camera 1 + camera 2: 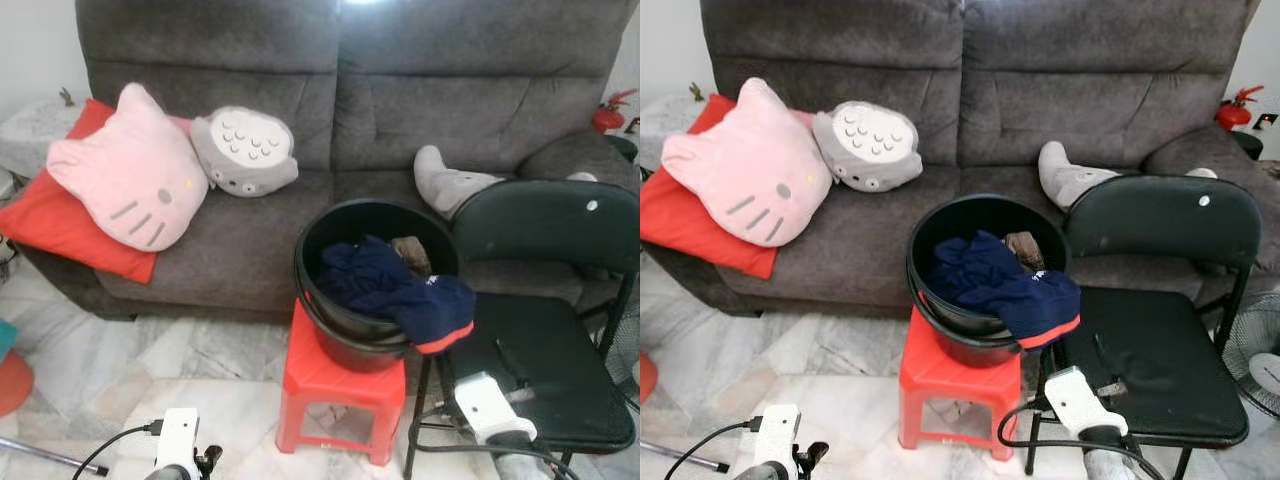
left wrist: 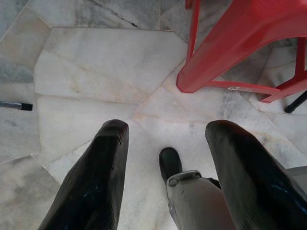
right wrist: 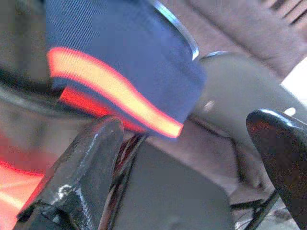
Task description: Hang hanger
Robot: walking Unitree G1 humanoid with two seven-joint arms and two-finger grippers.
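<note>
Both head views look forward and down at a grey sofa [image 1: 350, 110], sharing the black bucket [image 1: 372, 290] on a red stool [image 1: 958, 395]. The left wrist view looks steeply down at the marble floor [image 2: 100, 72] beside that stool. The right wrist view faces the bucket's navy garment [image 3: 120, 62] from very near.

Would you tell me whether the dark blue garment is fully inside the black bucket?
No. The dark blue garment spills over the black bucket's rim, its orange-trimmed edge hanging outside.
</note>
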